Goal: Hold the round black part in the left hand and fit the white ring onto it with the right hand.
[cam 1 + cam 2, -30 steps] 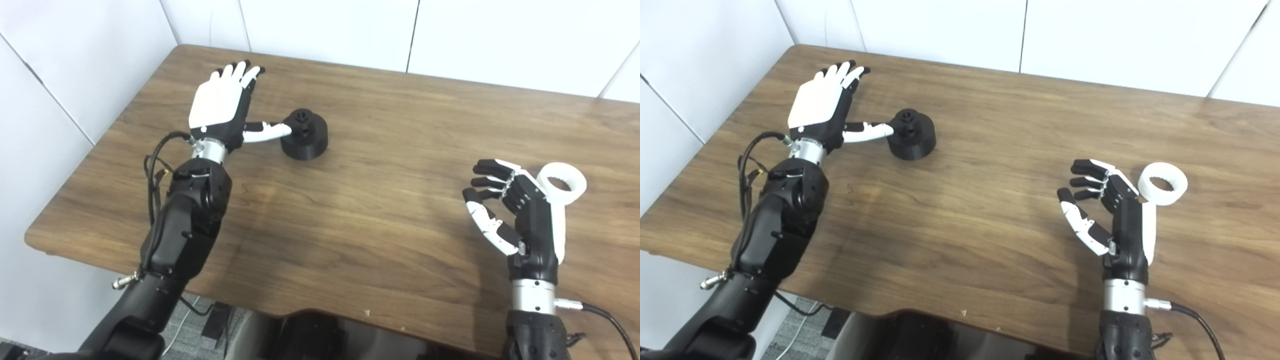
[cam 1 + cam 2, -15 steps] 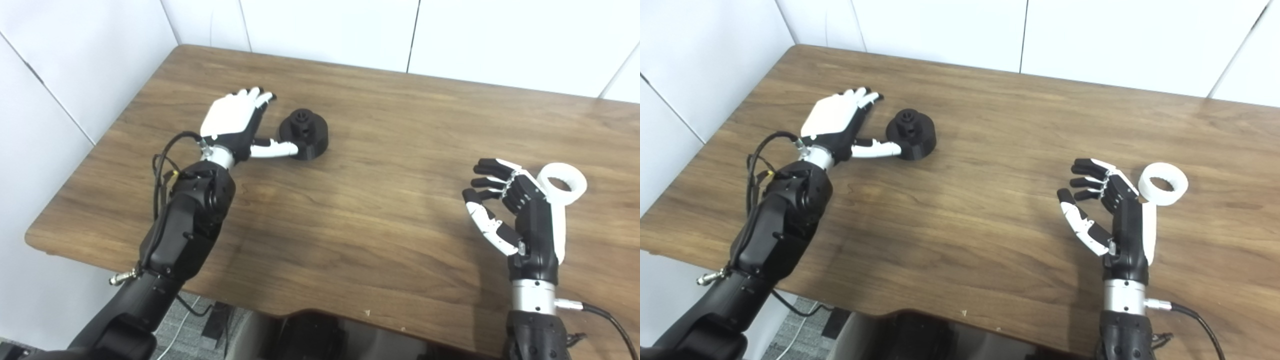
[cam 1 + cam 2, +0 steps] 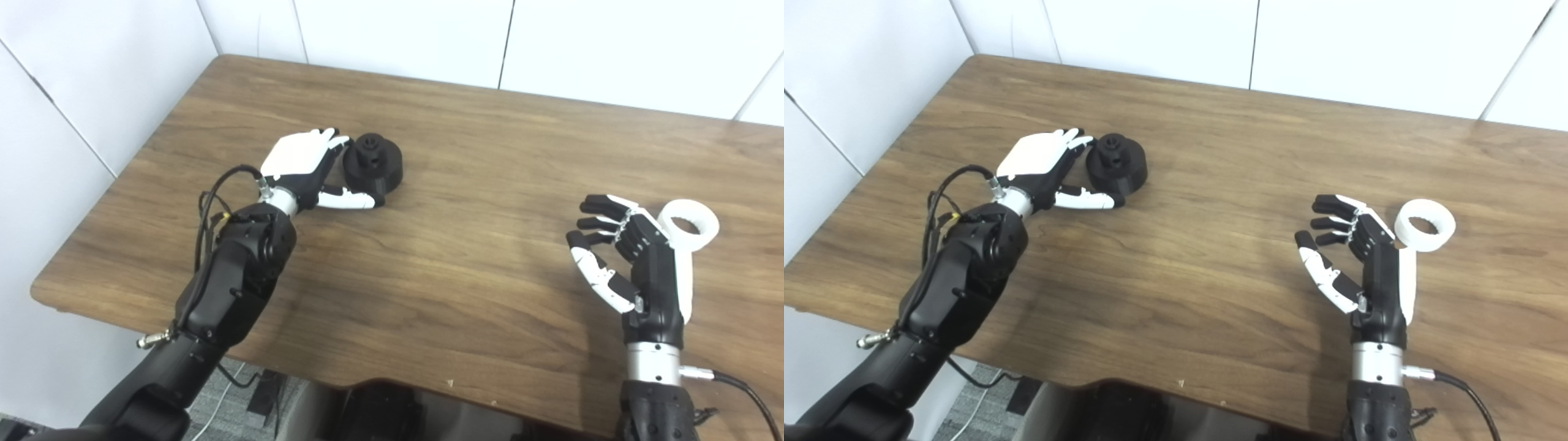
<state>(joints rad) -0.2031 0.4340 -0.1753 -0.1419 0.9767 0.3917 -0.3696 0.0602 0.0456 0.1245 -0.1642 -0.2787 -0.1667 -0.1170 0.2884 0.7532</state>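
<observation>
The black part (image 3: 373, 164) sat flat on the table (image 3: 465, 153), toward its far left, with a small raised hub on top. The left hand (image 3: 301, 165) lay low beside it, spread wide and gripping nothing: the fingers (image 3: 335, 139) reached the part's left rim from behind and the thumb (image 3: 349, 199) stretched along the table in front of it, so the part sat in the gap between them; whether either touched it could not be told. The white ring (image 3: 1424, 225) lay flat on the table well apart, near the right edge, just behind the right hand (image 3: 1363, 257). That hand was held about level above the table, empty, fingers loosely curled and apart, thumb held out toward the table's middle. In the left eye view it partly covered the ring. Bare wood lay between the 2 hands. White wall panels (image 3: 398, 30) rose behind the table. No writing could be read.
</observation>
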